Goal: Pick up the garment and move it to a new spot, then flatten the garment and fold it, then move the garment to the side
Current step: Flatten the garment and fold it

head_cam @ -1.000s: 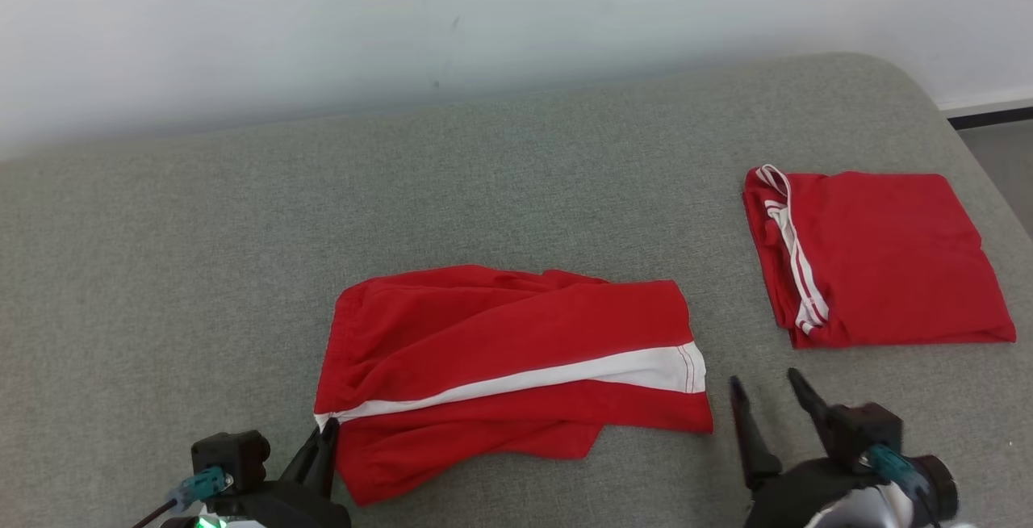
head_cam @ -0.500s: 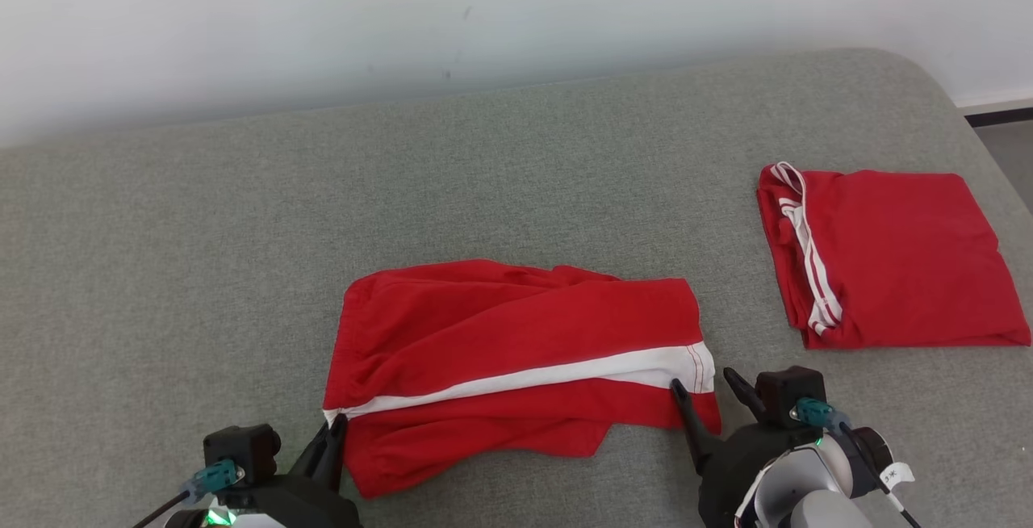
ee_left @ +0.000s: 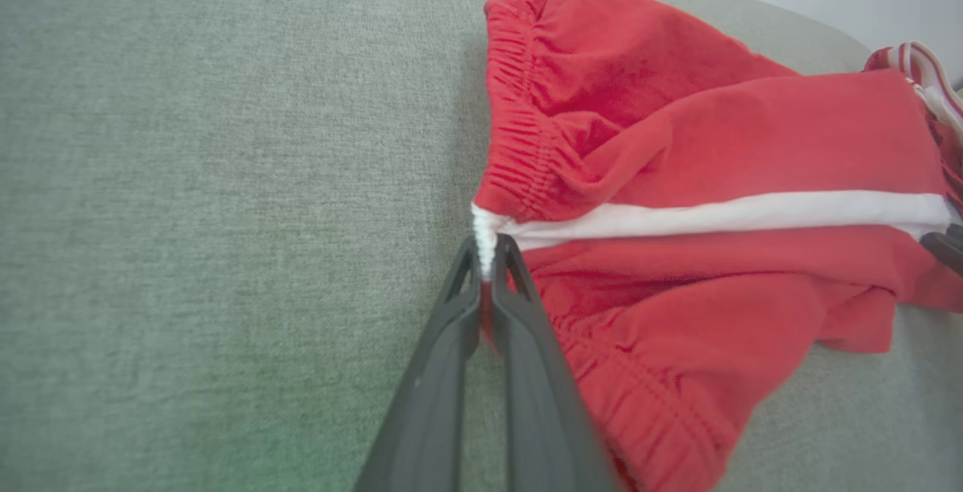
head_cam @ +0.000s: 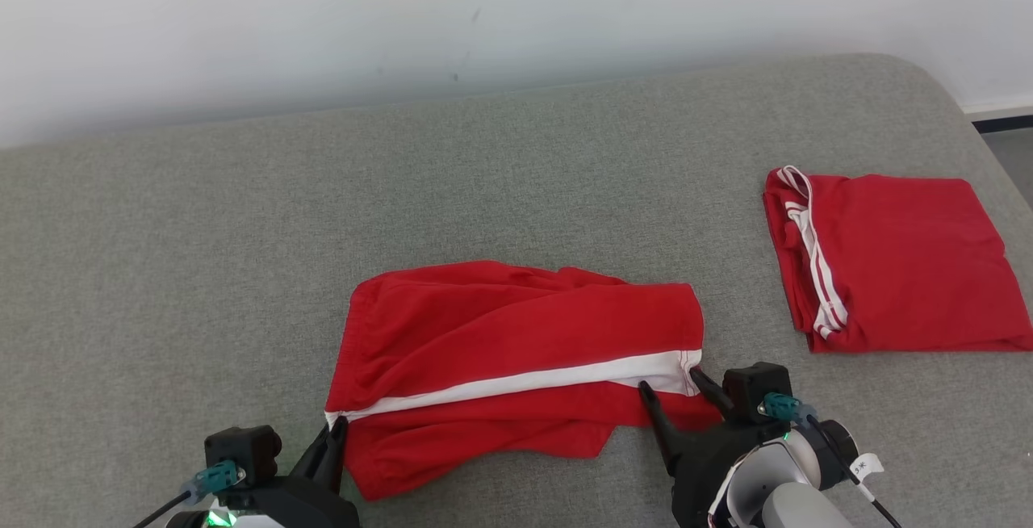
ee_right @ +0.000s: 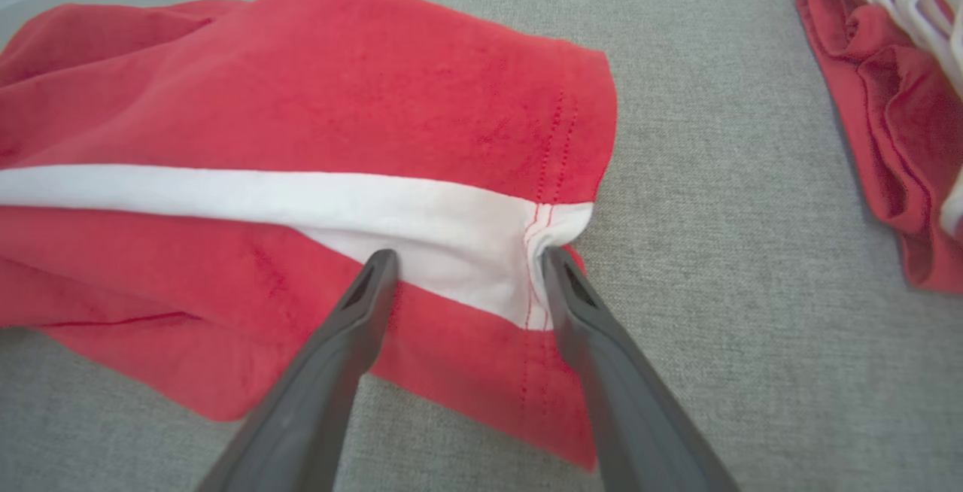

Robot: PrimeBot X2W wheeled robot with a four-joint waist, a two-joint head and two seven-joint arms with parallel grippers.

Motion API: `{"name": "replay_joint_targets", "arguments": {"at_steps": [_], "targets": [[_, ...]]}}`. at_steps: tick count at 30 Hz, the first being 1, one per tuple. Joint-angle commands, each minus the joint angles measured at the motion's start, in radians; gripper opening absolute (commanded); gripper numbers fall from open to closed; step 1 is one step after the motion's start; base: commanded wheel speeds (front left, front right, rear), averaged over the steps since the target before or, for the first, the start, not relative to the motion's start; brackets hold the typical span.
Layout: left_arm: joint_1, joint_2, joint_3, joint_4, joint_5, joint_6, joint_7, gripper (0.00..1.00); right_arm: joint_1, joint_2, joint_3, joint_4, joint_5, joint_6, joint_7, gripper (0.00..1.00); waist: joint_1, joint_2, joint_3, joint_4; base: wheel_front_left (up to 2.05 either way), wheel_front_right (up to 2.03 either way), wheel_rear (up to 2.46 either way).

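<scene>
Garment, red with a white stripe, is lying rumpled on the grey fabric surface in front of the robot. Left fingers are pinching together on the waistband end of its stripe. Right fingers are standing apart, straddling the stripe's hem end. A folded red garment is lying well apart on the right.

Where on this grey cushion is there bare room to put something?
Bare: the grey fabric cushion between the white wall and the red white-striped shorts, and everything to their left. A narrower gap lies between them and the folded red garment. Crowded: near edge, by the left gripper and right gripper.
</scene>
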Motion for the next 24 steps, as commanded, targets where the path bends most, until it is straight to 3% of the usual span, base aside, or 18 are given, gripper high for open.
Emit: {"name": "replay_joint_targets", "arguments": {"at_steps": [1,15,21,24], "targets": [[-0.002,0.006,0.0,0.003,-0.001,0.001,-0.001,0.0,-0.005,-0.001,0.003,0.009,0.009,0.0,0.001,1.0,0.0,-0.0001,-0.001,0.0,0.0,0.0,0.0],[-0.003,0.012,-0.012,-0.014,-0.01,0.008,0.007,0.0,-0.062,-0.001,-0.029,0.087,0.009,0.0,-0.011,1.0,0.0,-0.0001,0.006,0.013,0.0,0.0,0.0],[-0.003,0.015,-0.014,-0.015,-0.016,0.009,0.007,0.0,-0.061,-0.001,0.011,0.073,0.032,0.0,-0.026,0.82,0.0,-0.0001,0.003,0.02,0.0,0.0,0.0],[-0.001,0.016,-0.014,-0.014,-0.018,0.01,0.004,0.0,-0.05,-0.001,0.021,0.063,0.04,0.0,-0.026,0.81,0.0,-0.0001,0.0,0.02,0.0,0.0,0.0]]}}
